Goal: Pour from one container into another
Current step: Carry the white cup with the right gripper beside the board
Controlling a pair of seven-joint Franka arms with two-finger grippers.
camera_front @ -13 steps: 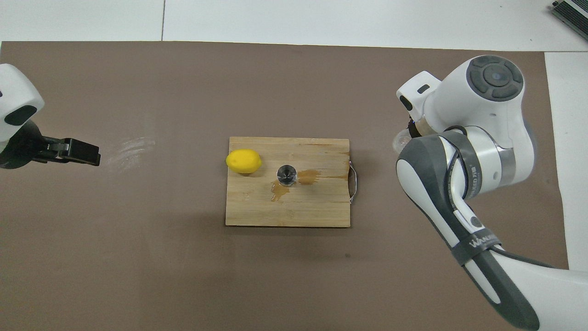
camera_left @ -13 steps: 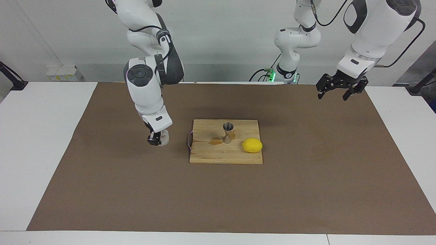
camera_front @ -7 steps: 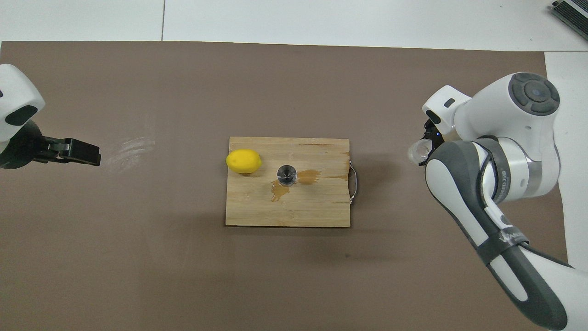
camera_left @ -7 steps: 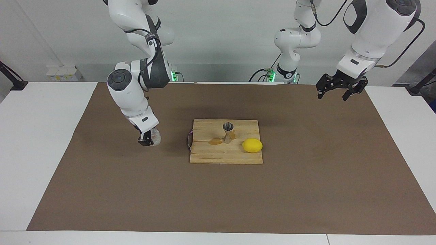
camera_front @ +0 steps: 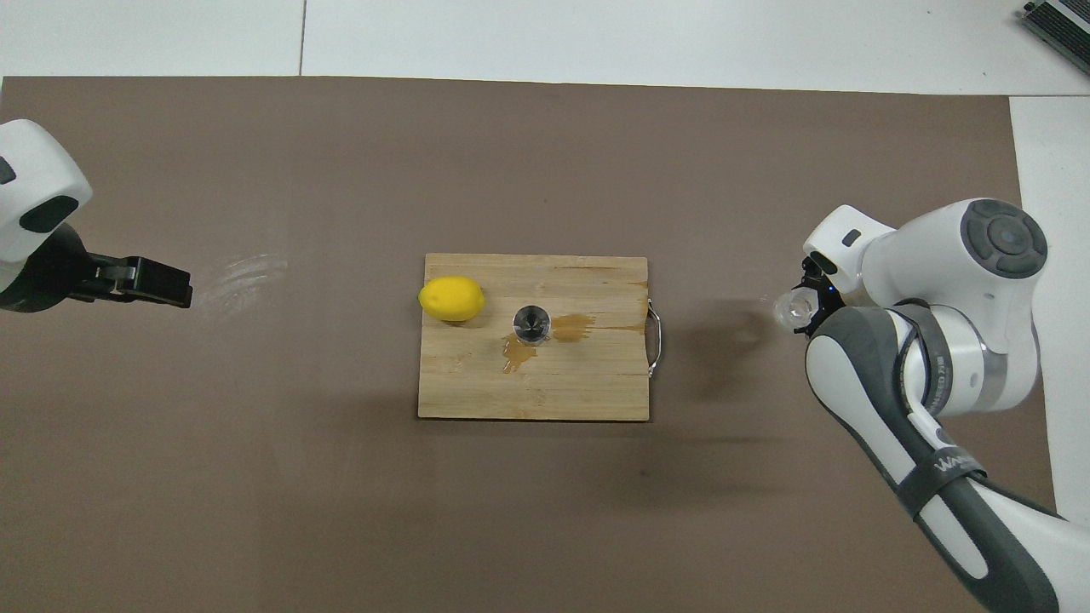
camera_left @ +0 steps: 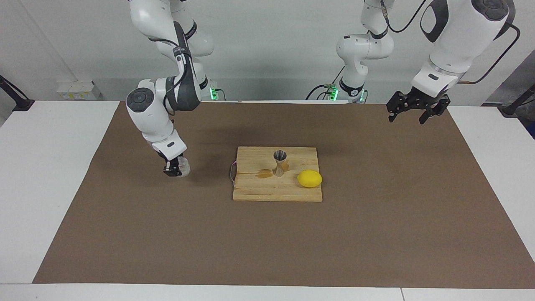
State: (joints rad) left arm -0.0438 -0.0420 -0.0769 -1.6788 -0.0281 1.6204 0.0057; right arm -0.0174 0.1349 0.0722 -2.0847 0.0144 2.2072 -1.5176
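My right gripper [camera_left: 174, 170] [camera_front: 805, 306] is shut on the clear faceted glass cup [camera_left: 183, 167] [camera_front: 789, 307], low over the brown mat toward the right arm's end of the table, beside the wooden board. The steel jigger [camera_left: 280, 162] [camera_front: 531, 324] stands upright near the middle of the board [camera_left: 267, 192] [camera_front: 545, 392], with a brownish wet patch [camera_left: 264, 173] [camera_front: 572, 323] spilled around its foot. My left gripper [camera_left: 411, 112] [camera_front: 157, 283] hangs open and empty in the air over the mat at the left arm's end and waits.
A yellow lemon [camera_left: 309, 178] [camera_front: 451, 298] lies on the board beside the jigger, toward the left arm's end. A metal handle [camera_left: 231, 172] [camera_front: 655, 336] sticks out of the board's edge toward the right arm. The brown mat [camera_left: 267, 242] covers the table's middle.
My right arm has carried the glass cup away from the board toward its own end of the table and a little lower. The left arm has hardly moved.
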